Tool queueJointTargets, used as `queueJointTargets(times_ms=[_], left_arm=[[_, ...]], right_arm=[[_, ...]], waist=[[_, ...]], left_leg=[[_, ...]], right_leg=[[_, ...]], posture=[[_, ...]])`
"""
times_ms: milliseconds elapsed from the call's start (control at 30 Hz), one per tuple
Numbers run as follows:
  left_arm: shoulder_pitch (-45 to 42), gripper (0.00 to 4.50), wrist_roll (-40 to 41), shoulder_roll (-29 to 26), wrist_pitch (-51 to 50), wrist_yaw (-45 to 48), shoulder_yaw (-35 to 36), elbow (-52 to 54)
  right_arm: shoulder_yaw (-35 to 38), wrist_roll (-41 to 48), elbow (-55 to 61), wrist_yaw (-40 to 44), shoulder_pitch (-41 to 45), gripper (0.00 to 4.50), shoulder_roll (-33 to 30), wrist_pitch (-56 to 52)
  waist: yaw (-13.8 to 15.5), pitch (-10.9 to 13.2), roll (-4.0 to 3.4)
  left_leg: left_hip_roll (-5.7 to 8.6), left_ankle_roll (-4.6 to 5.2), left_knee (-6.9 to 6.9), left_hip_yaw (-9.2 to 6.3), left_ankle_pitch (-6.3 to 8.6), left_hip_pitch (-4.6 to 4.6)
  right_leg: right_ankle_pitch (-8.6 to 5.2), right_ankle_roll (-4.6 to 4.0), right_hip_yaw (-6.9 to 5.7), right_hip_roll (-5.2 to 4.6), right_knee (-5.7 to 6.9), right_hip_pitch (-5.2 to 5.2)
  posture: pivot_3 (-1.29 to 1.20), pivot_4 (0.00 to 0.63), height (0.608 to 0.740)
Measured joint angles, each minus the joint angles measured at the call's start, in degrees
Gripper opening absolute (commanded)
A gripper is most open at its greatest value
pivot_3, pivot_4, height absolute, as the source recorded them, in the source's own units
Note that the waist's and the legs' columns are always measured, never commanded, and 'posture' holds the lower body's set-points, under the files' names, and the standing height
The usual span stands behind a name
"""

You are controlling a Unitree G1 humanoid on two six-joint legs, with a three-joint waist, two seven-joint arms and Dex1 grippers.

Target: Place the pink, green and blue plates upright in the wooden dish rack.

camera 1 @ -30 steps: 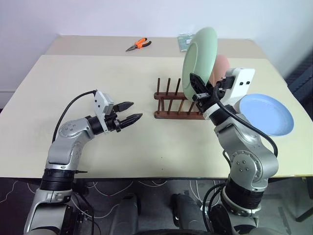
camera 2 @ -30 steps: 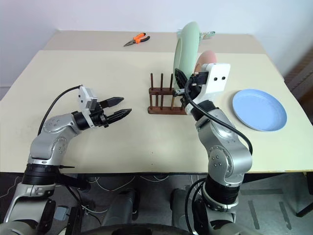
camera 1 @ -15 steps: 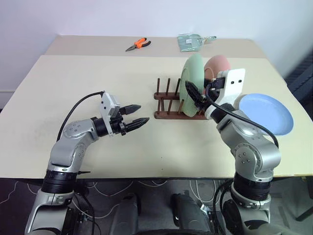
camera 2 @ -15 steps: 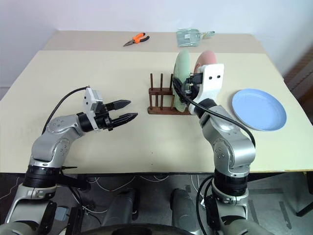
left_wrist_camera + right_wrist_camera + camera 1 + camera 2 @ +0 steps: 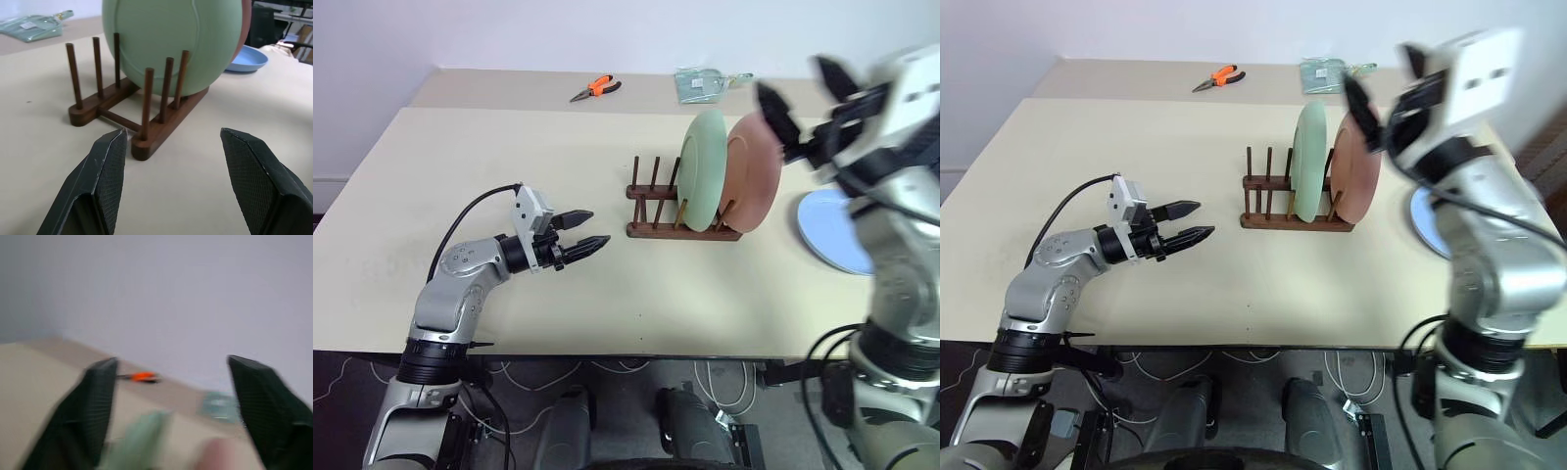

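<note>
The pale green plate [image 5: 703, 171] and the pink plate [image 5: 754, 174] stand upright side by side between the pegs of the dark wooden dish rack [image 5: 651, 204], the pink one at the right end. The blue plate [image 5: 824, 231] lies flat on the table to the right, partly hidden by my right arm. My right gripper [image 5: 801, 90] hangs open and empty above and to the right of the pink plate. My left gripper [image 5: 589, 227] is open and empty, level, pointing at the rack's left end from a short way off [image 5: 172, 132].
Orange-handled pliers [image 5: 595, 89] and a clear plastic bag [image 5: 705, 82] lie on the far table behind the rack. The cream table [image 5: 509, 147] spreads wide to the left of the rack.
My right gripper lowered the green plate into the rack beside the pink plate, let go of it, opened and rose up to the right. The left arm stayed put.
</note>
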State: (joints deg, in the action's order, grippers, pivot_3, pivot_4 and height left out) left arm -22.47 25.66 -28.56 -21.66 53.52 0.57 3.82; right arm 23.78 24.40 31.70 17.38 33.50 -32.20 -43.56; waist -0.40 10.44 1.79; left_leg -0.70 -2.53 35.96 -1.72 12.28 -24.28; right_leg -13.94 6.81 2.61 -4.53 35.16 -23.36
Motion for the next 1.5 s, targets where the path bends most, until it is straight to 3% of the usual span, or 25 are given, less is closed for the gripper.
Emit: queueJointTargets(times_ms=[167, 300, 433, 533, 633, 867, 1067, 1233, 1367, 1500], left_arm=[[-0.81, 3.12, -0.47, 0.06, 0.79, 0.74, -0.51, -1.4], [-1.87, 3.12, -1.37, 0.56, 2.03, 2.09, -1.99, -3.24], [-3.09, 3.12, -1.77, 0.62, 3.79, 3.52, -2.05, -6.27], [-3.19, 3.12, -2.56, 0.69, 4.92, 4.11, -2.17, -7.96], [-3.32, 3.12, -2.65, 0.89, 5.18, 4.56, -2.24, -8.24], [-2.55, 3.12, -2.65, 0.69, 4.87, 4.17, -2.08, -6.53], [-1.39, 3.12, -2.72, -0.11, 4.53, 2.51, -1.85, -4.15], [-1.27, 3.12, -4.71, -0.75, 6.53, -0.21, -1.09, -5.35], [-2.81, 3.12, -6.98, -0.66, 10.33, -3.5, 0.49, -10.02], [-5.03, 3.12, -9.46, -0.66, 14.74, -5.87, 1.32, -15.32]], right_arm=[[7.26, -4.23, -4.78, 5.56, -19.93, 4.45, -9.66, 2.0], [5.18, -8.47, -7.31, 9.86, -32.92, 4.45, -11.98, 5.65], [-1.57, -14.22, -13.52, 11.12, -37.13, 4.45, -12.83, 10.35], [-6.47, -18.34, -20.19, 10.88, -35.32, 4.45, -14.06, 13.11], [-10.34, -21.7, -28.0, 10.11, -31.71, 3.63, -14.03, 16.85], [-13.85, -25.7, -38.9, 8.32, -26.4, 0.06, -13.92, 23.97], [-13.53, -26.86, -36.79, 6.14, -26.04, 0.06, -13.83, 25.45], [-6.88, -23.33, -24.04, 3.6, -20.47, 0.06, -13.19, 24.19], [0.25, -8.46, -8.75, 2.74, -5.54, 0.06, -9.57, 18.29], [2.24, 15.69, 0.79, -0.39, 4.15, 0.06, -3.07, 7.93]], waist=[[-0.13, -0.02, 0.01], [-0.68, -0.1, -0.36], [-0.87, -0.11, -0.39], [-0.6, -0.11, -0.39], [-0.45, -0.11, -0.38], [-0.38, -0.1, -0.39], [-0.39, -0.1, -0.42], [-0.83, 0.0, -0.65], [-0.47, -0.01, -0.62], [-0.09, -0.08, -0.46]], left_leg=[[0.0, 0.15, 0.01, 0.05, 0.09, 0.01], [-0.03, 0.16, 0.06, 0.18, 0.08, 0.17], [-0.06, 0.16, 0.13, 0.24, 0.08, 0.23], [-0.06, 0.16, 0.13, 0.24, 0.08, 0.21], [-0.05, 0.16, 0.14, 0.24, 0.08, 0.18], [-0.03, 0.16, 0.14, 0.23, 0.08, 0.17], [-0.03, 0.16, 0.15, 0.22, 0.08, 0.17], [-0.04, 0.16, 0.14, 0.24, 0.08, 0.2], [-0.12, 0.16, 0.11, 0.07, 0.08, 0.19], [-0.11, 0.18, 0.13, -0.03, 0.09, 0.13]], right_leg=[[-0.01, 0.01, 0.01, 0.0, -0.02, 0.02], [-0.02, 0.01, 0.14, 0.05, 0.04, 0.05], [-0.01, 0.0, 0.23, 0.09, 0.05, 0.07], [-0.01, 0.0, 0.23, 0.09, 0.04, 0.07], [-0.02, 0.01, 0.23, 0.09, 0.02, 0.06], [-0.01, 0.03, 0.23, 0.08, 0.03, 0.07], [-0.01, 0.05, 0.23, 0.09, 0.04, 0.08], [0.0, 0.06, 0.26, 0.1, 0.12, 0.02], [0.09, 0.24, 0.17, 0.23, 0.17, 0.04], [0.06, 0.15, 0.08, 0.16, 0.1, 0.16]], posture=[[0.0, 0.15, 0.732], [0.0, 0.15, 0.732], [0.0, 0.15, 0.732], [0.0, 0.15, 0.732], [0.0, 0.15, 0.732], [0.0, 0.15, 0.732], [0.0, 0.15, 0.732], [0.0, 0.15, 0.732], [0.0, 0.15, 0.732], [0.0, 0.15, 0.732]])
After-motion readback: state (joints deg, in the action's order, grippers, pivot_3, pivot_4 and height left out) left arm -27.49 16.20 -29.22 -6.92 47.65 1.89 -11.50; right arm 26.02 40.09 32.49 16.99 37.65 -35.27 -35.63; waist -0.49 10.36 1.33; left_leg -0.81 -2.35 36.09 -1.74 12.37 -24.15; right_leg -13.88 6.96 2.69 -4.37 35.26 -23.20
